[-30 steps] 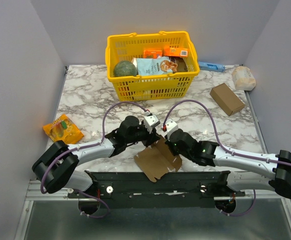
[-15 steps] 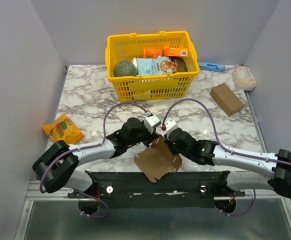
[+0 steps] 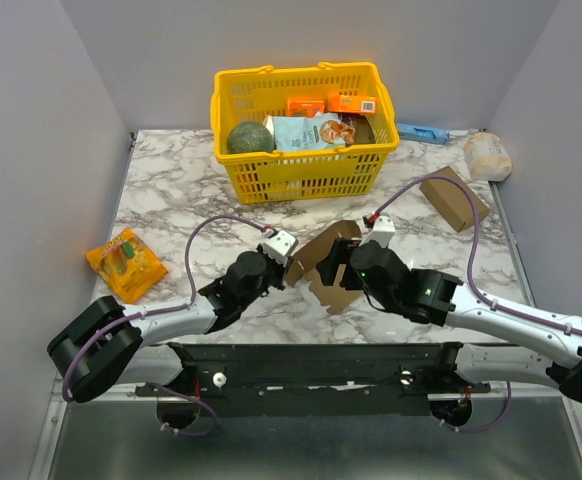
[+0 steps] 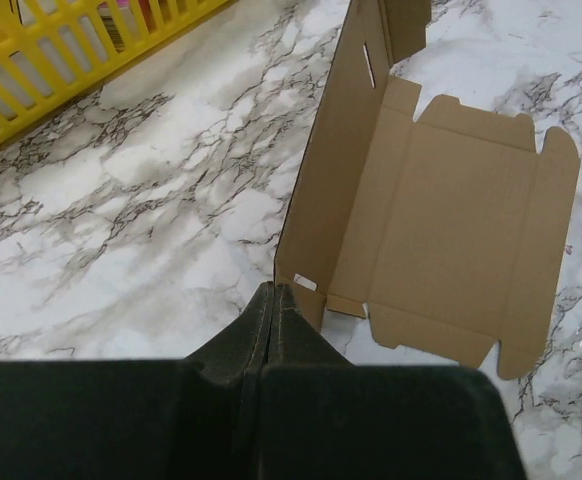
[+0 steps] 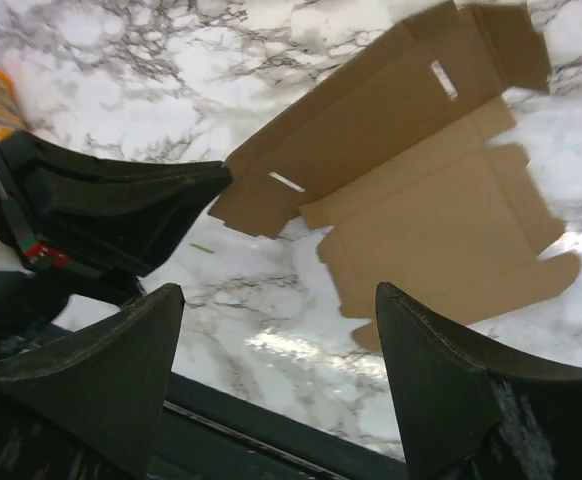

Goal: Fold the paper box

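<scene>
The paper box (image 3: 329, 262) is a thin brown creased sheet on the marble in front of the arms. Its main panel (image 4: 451, 220) lies flat with notched flaps. One long side panel (image 5: 371, 110) stands up at an angle. My left gripper (image 4: 274, 290) is shut, with its tips pinching the near corner of that raised panel. In the top view it (image 3: 293, 265) reaches the box from the left. My right gripper (image 5: 276, 290) hangs open above the box, holding nothing.
A yellow basket (image 3: 301, 180) with groceries stands at the back. An orange snack packet (image 3: 126, 262) lies at the left. A blocky brown carton (image 3: 454, 197) and a white bag (image 3: 487, 155) are at the right. A black rail (image 3: 311, 360) runs along the table's front edge.
The left gripper closed on the box's corner. The right gripper opened, let go and rose. The box moved away from the front edge, one panel now raised.
</scene>
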Robot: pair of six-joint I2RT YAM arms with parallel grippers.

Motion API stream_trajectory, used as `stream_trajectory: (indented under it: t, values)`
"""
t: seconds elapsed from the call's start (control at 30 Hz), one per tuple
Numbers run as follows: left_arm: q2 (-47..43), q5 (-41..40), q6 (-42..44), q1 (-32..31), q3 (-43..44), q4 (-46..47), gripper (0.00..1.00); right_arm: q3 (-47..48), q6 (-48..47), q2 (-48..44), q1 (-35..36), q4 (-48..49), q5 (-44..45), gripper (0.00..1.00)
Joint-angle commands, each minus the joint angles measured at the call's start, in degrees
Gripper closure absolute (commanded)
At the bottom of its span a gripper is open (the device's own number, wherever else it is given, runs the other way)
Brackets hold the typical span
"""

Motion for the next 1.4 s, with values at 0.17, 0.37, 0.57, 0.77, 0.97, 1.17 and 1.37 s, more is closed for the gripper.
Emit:
stream_trajectory:
  t: [0.17, 0.37, 0.57, 0.77, 0.97, 1.17, 1.37]
  values:
    - [-1.18, 0.09, 5.79, -1.52, -3.97, 9.90, 1.00, -10.07, 19.34, 1.69, -12.02, 17.42, -13.59, 0.16]
    - [-0.21, -0.17, 6.59, -2.93, -2.92, 8.76, 1.00, -8.41, 19.08, 4.16, -15.81, 21.30, -14.83, 0.17]
    - [1.28, -1.75, 10.10, -4.86, -1.25, 7.53, 1.00, -8.84, 22.59, 7.49, -17.39, 23.24, -14.31, 0.20]
    - [2.08, -3.59, 11.59, -6.79, -0.63, 7.09, 1.00, -10.16, 24.26, 9.95, -18.18, 25.35, -12.81, 0.30]
    - [2.78, -4.39, 11.86, -7.59, 0.16, 6.39, 1.00, -11.65, 24.35, 10.75, -18.71, 26.40, -12.82, 0.45]
    - [3.48, -5.09, 12.13, -8.12, 0.69, 5.95, 1.00, -13.24, 24.79, 10.92, -18.80, 26.76, -12.20, 0.52]
    - [4.27, -5.71, 12.13, -8.82, 1.30, 5.60, 1.00, -14.82, 25.93, 12.07, -19.15, 27.55, -12.02, 0.55]
